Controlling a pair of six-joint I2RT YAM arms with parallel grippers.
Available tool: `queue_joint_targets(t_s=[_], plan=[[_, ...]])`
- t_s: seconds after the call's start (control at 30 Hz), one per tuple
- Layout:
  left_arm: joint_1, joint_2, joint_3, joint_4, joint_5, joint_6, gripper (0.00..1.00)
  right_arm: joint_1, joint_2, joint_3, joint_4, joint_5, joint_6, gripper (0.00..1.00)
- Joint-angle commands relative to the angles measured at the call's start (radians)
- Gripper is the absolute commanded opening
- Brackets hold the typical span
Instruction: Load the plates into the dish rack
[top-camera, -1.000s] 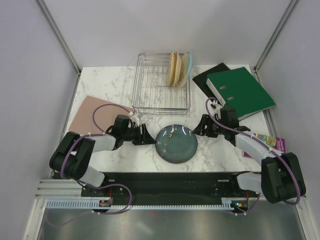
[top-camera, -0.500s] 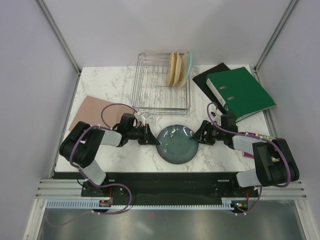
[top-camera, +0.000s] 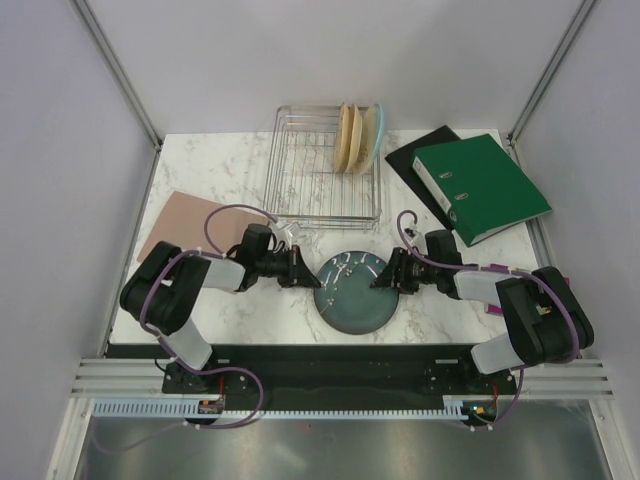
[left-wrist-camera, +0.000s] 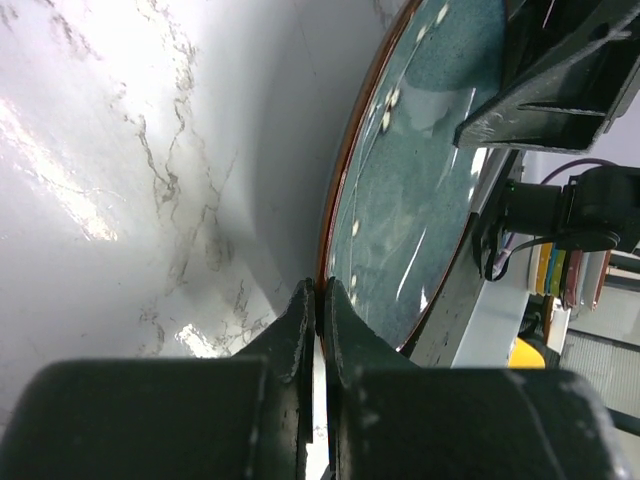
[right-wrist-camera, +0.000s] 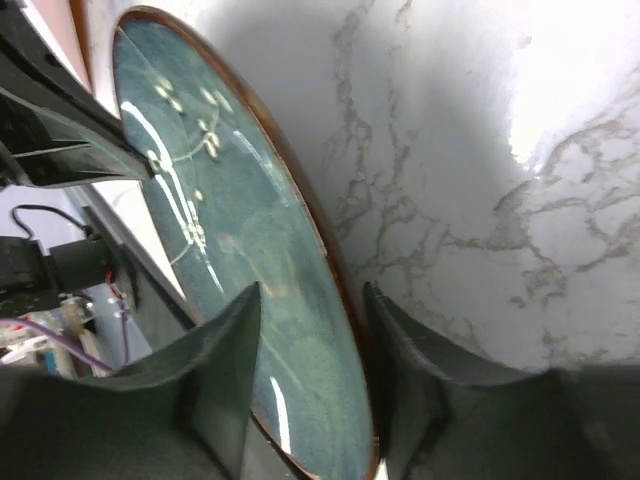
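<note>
The left gripper (left-wrist-camera: 318, 288) is pinching the left rim of the slate-blue plate (top-camera: 350, 298), jaws almost together. The right gripper (right-wrist-camera: 310, 300) is straddling the opposite rim, jaws standing apart on either side of it. The plate is sitting just in front of the dish rack (top-camera: 300, 170). Three pale plates (top-camera: 352, 138) are standing upright in the rack's right side.
</note>
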Motion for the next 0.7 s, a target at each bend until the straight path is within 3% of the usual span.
queue_joint_targets(t_s=[0.0, 0.1, 0.2, 0.23, 0.33, 0.43, 0.53, 0.67], plan=[[-0.012, -0.014, 0.012, 0.023, 0.02, 0.011, 0.02, 0.004, -0.025, 0.008, -0.069, 0.045, -0.037, 0.47], [-0.012, -0.011, 0.023, 0.005, 0.011, 0.015, 0.03, -0.001, -0.043, 0.017, -0.063, 0.044, -0.046, 0.26], [-0.012, -0.01, 0.049, -0.036, -0.009, 0.031, 0.21, -0.001, -0.062, 0.056, -0.114, 0.032, -0.087, 0.0], [-0.012, -0.025, 0.057, -0.076, -0.019, 0.04, 0.36, -0.001, -0.079, 0.073, -0.166, 0.031, -0.13, 0.0], [-0.004, -0.118, 0.072, -0.166, -0.061, 0.097, 0.52, -0.001, -0.129, 0.148, -0.302, 0.028, -0.208, 0.0], [0.023, -0.255, 0.06, -0.281, -0.081, 0.178, 0.57, 0.004, -0.174, 0.253, -0.455, 0.002, -0.299, 0.0], [0.056, -0.498, 0.064, -0.45, -0.081, 0.313, 0.59, 0.054, -0.18, 0.433, -0.639, -0.042, -0.412, 0.0], [0.062, -0.872, 0.077, -0.549, -0.197, 0.474, 0.62, 0.153, -0.148, 0.81, -0.801, -0.03, -0.57, 0.0]])
